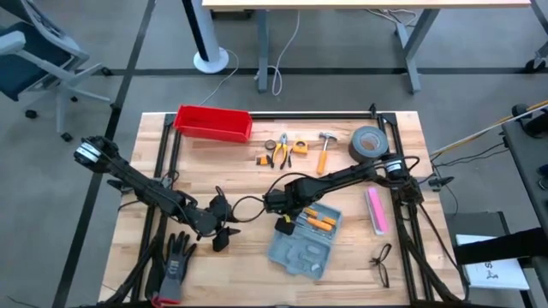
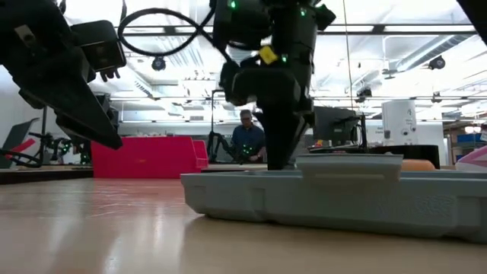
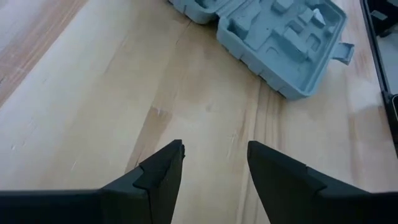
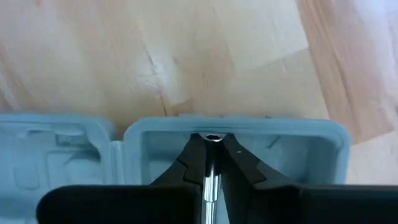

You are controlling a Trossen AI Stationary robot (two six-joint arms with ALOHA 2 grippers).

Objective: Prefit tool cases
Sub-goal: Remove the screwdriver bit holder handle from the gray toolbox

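Right end effector (image 4: 211, 163) clamped on thin metal tool (image 4: 210, 177) over open tool case (image 1: 305, 238) at lower centre | left end effector (image 3: 214, 165) apart, idle lower left | risk: tool may slip or miss its slot.

Bare table (image 1: 248, 248) lay between left gripper (image 1: 224, 228) and open case (image 1: 304, 244); gloves (image 1: 174, 265) blocked the near-left corner, right arm (image 1: 342, 180) crossed mid-table.

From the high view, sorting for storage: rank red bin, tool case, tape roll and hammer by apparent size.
1. red bin and tool case, too alike to rank
2. tape roll
3. hammer
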